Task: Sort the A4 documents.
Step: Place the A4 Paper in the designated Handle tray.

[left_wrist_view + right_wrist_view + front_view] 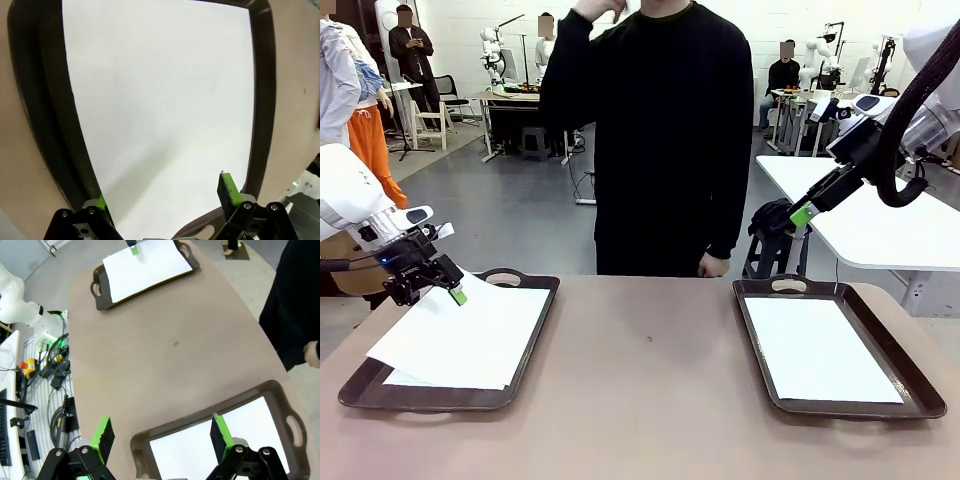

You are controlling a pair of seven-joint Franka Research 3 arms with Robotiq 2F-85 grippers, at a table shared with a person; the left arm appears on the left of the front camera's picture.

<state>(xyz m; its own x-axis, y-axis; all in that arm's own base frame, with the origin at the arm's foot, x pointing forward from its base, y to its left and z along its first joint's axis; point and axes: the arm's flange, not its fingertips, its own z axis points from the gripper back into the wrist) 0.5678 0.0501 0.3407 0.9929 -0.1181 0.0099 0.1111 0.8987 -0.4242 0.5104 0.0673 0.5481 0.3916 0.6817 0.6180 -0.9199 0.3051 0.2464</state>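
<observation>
Thin white A4 paper sheets (460, 340) lie in dark brown handled trays (525, 375) at tabletop's left & right edges, both grippers (448, 285) (796, 213) w/ fingers apart, empty; sheets likely light, floppy, slippery, so pinch an overhanging edge.

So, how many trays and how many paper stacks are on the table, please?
Dark brown trays: 2 (left tray, right tray)
White paper stacks: 2 (left stack, right stack); the sheets in each cannot be counted
Total: 4
</observation>
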